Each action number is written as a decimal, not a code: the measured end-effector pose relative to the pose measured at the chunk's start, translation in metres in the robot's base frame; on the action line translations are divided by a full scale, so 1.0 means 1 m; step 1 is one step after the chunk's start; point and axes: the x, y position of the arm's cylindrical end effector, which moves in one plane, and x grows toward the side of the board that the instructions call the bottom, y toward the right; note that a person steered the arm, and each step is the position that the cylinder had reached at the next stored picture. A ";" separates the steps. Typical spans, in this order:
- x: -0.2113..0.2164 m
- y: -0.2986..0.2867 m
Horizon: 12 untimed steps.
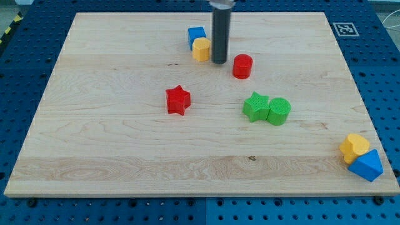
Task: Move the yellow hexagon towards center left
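Note:
The yellow hexagon (200,49) sits near the view's top centre, touching a blue cube (196,37) just behind it on its upper left. My tip (219,62) stands right beside the yellow hexagon, on its right side, close to or touching it. The dark rod rises straight up from there to the view's top edge.
A red cylinder (242,66) lies just right of the tip. A red star (178,100) is at centre left. A green star (255,106) and green cylinder (279,111) touch at centre right. A yellow heart (354,147) and blue triangle (367,165) sit at bottom right.

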 end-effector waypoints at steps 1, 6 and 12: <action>-0.019 0.030; -0.047 -0.071; -0.042 -0.158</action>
